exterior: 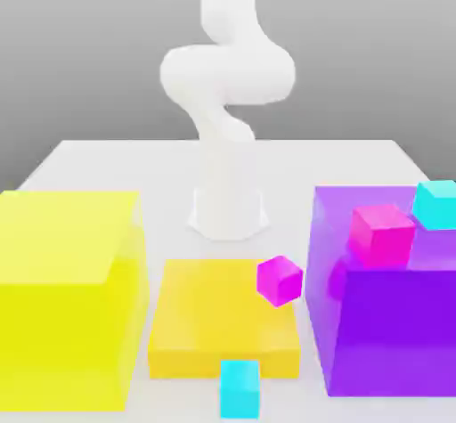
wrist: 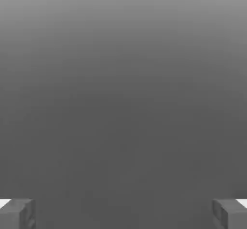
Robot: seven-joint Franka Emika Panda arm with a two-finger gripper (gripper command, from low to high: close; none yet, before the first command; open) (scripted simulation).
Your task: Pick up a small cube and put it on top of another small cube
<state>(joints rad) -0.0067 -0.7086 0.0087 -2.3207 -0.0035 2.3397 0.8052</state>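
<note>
One small cyan cube [exterior: 239,387] sits on the table at the front, just before the flat yellow box [exterior: 214,319]. A second small cyan cube [exterior: 436,203] rests on the far right corner of the big purple box [exterior: 392,323]. The white arm [exterior: 227,83] rises behind the boxes, folded high above its base. In the hand view my gripper [wrist: 123,214] is open, its grey fingertips [wrist: 18,213] far apart with only plain grey background between them.
A big yellow box [exterior: 67,296] stands at the exterior view's left. One magenta cube [exterior: 280,280] lies at the flat yellow box's right edge. Another magenta cube [exterior: 383,232] sits on the purple box beside the cyan one.
</note>
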